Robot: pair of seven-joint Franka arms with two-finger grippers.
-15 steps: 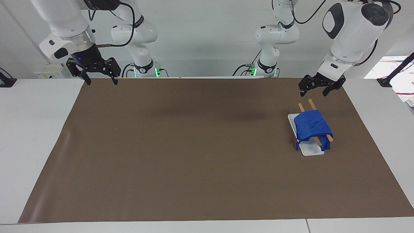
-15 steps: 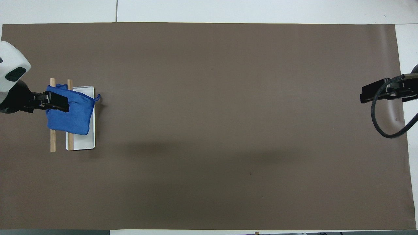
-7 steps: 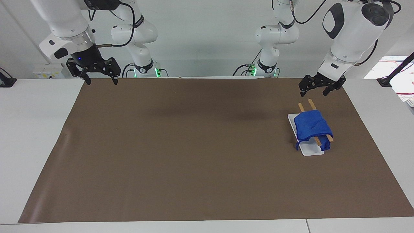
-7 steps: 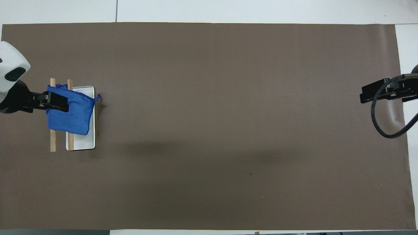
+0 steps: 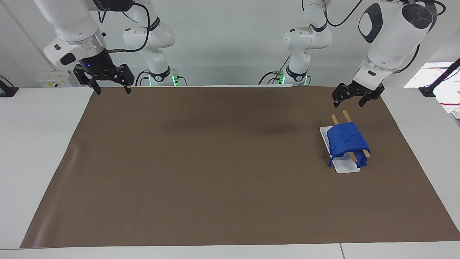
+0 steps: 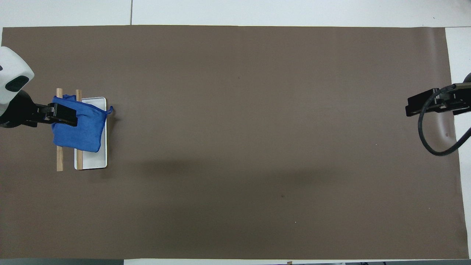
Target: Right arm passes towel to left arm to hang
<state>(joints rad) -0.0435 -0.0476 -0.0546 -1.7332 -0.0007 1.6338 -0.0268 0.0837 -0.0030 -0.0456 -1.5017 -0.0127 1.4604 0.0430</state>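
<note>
Nothing has shifted over the last second: bright royal-blue cloth towel (image 5: pixel 347 143) stays draped over the two wooden rails of the white-based rack (image 5: pixel 342 164), so hanging looks done. Left claw (image 5: pixel 352 99) hangs spread and empty above the rack's robot-side end; right claw (image 5: pixel 109 85), also wide, waits above its tabletop (image 5: pixel 215 172) corner.

Bright, even light — soft shadows, sharp

No readable text, labels, brands, numbers or signs anywhere in either view
</note>
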